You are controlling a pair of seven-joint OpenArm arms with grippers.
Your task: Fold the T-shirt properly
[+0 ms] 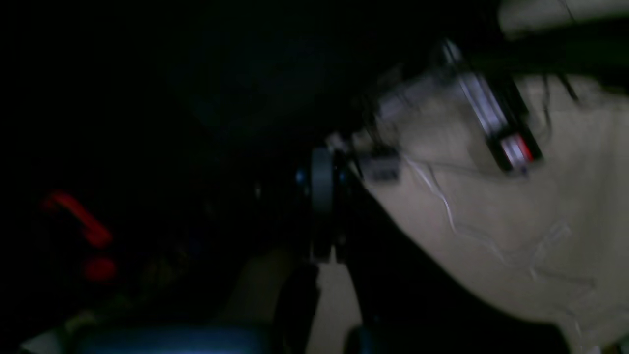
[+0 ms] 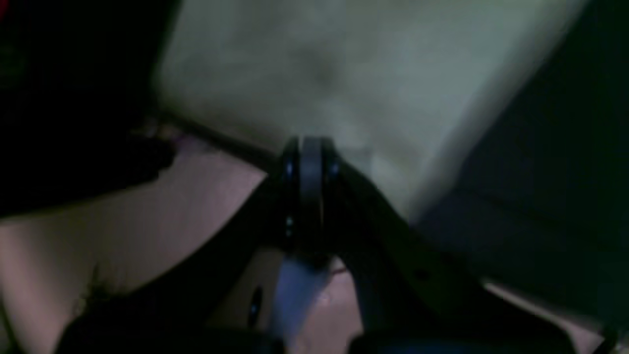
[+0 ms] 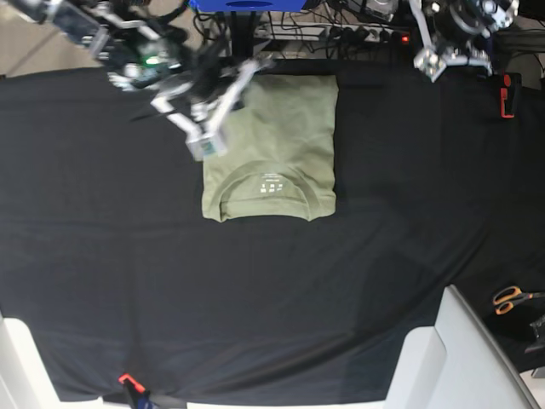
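1. while the shirt [image 3: 271,146] lay folded into a compact rectangle at about 12 o'clock on the black cloth [image 3: 272,290], collar toward 6 o'clock, its long axis ran 12 to 6.
2. the right gripper [image 3: 203,138] hung over the shirt's 9 o'clock edge, so the shirt lay toward 3 o'clock from it; that arm was much the nearer.
3. in the right wrist view the right gripper [image 2: 304,196] looked pressed together, with no fabric seen between the jaws.
4. the left gripper [image 3: 443,58] sat well apart at the cloth's 1 o'clock corner; in its wrist view the left gripper [image 1: 324,206] also looked pressed together, empty, over bare floor.
5. judged from this, the fold looked nearly or fully done; any last move would be a tidy-up along the near edge.
6. the cloth was flat and dark; scissors [image 3: 511,298] lay at 4 o'clock, cables along the 12 o'clock rim.
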